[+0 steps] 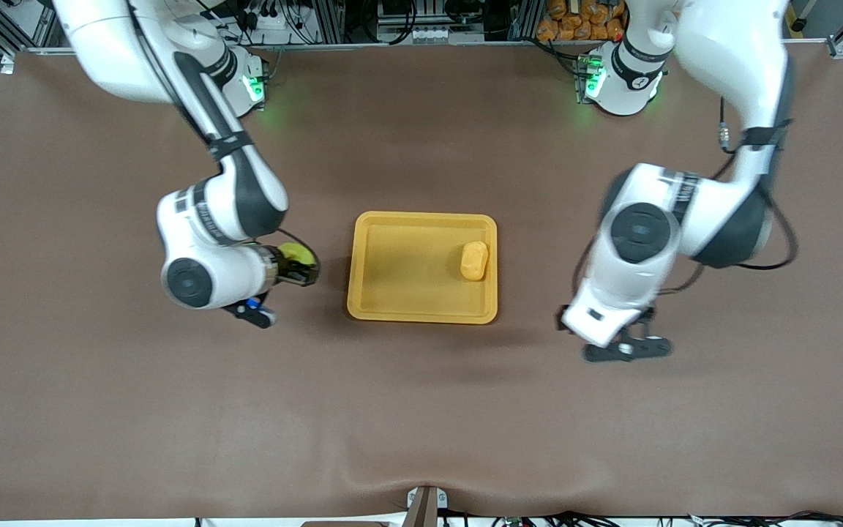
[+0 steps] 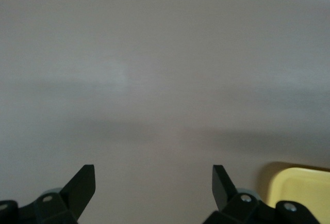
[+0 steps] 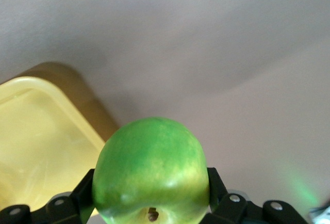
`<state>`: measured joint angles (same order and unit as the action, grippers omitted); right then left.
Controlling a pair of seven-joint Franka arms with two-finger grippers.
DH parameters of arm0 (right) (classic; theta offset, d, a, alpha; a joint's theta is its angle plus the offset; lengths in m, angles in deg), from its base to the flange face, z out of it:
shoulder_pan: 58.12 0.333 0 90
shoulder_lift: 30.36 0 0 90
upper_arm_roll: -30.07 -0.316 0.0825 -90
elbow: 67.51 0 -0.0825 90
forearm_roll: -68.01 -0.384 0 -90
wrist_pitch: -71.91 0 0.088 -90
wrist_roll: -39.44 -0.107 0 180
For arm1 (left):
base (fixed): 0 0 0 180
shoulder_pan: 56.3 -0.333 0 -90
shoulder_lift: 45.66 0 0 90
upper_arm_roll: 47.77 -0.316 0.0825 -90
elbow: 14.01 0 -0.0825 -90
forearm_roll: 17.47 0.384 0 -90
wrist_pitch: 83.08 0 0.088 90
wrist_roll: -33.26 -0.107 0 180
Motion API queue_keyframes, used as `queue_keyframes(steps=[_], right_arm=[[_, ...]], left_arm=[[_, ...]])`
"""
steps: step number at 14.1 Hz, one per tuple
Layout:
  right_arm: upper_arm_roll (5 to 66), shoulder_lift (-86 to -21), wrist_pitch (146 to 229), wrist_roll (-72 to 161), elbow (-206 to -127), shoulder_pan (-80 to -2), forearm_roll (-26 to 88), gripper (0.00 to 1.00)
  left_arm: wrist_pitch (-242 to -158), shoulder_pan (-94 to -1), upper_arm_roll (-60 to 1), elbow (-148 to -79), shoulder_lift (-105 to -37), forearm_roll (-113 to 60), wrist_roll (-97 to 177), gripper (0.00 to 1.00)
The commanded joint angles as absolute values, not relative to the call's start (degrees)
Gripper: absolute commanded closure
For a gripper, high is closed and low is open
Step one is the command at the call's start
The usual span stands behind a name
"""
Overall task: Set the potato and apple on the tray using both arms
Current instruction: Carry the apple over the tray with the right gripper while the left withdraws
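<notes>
The yellow-orange tray [image 1: 392, 307] lies at the table's middle. The potato [image 1: 473, 261] lies in it, by the rim toward the left arm's end. My right gripper [image 1: 304, 268] is shut on the green apple [image 1: 297, 254] and holds it over the table beside the tray's rim at the right arm's end. In the right wrist view the apple [image 3: 150, 171] sits between the fingers with the tray's corner [image 3: 49, 131] beside it. My left gripper [image 1: 630, 348] is open and empty over bare table beside the tray; its wrist view shows the spread gripper [image 2: 153, 185] and a tray corner [image 2: 304, 188].
The brown table cover [image 1: 421, 410] stretches wide around the tray. The arms' bases [image 1: 623, 80] stand along the edge farthest from the front camera, with racks and cables past them.
</notes>
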<state>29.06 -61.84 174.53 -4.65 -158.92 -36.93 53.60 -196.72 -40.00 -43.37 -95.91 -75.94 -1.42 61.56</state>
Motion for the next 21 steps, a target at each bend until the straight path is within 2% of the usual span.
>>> queue_keyframes(steps=[1, 4, 7, 12, 16, 21], right_arm=[[29.6, -63.7, 177.5, -10.3, -158.6, -33.6, 52.5, 1.0], [29.5, -65.7, 179.5, -13.8, -158.4, -30.9, 50.1, 1.0], [29.6, -66.5, 183.7, -13.9, -158.5, -28.9, 43.2, 1.0], [29.9, -67.8, 186.7, -18.5, -158.5, -24.0, 43.9, 1.0], [30.3, -69.0, 188.9, -19.0, -158.6, -21.5, 45.4, 1.0], [30.3, -70.0, 190.1, -19.4, -158.8, -21.2, 46.9, 1.0]], left_arm=[[-192.3, -42.9, -42.6, -97.4, -73.4, -2.4, 56.5, 0.0], [-189.6, -47.0, -42.4, -100.7, -70.2, -7.0, 53.1, 0.0], [-188.8, -47.9, -42.4, -108.6, -63.5, -9.1, 51.1, 0.0], [-188.8, -49.3, -42.4, -120.2, -52.7, -11.8, 50.3, 0.0], [-184.4, -51.5, -42.5, -117.6, -52.4, -12.6, 40.1, 0.0], [-184.2, -52.8, -42.6, -118.0, -50.5, -14.0, 37.0, 0.0]])
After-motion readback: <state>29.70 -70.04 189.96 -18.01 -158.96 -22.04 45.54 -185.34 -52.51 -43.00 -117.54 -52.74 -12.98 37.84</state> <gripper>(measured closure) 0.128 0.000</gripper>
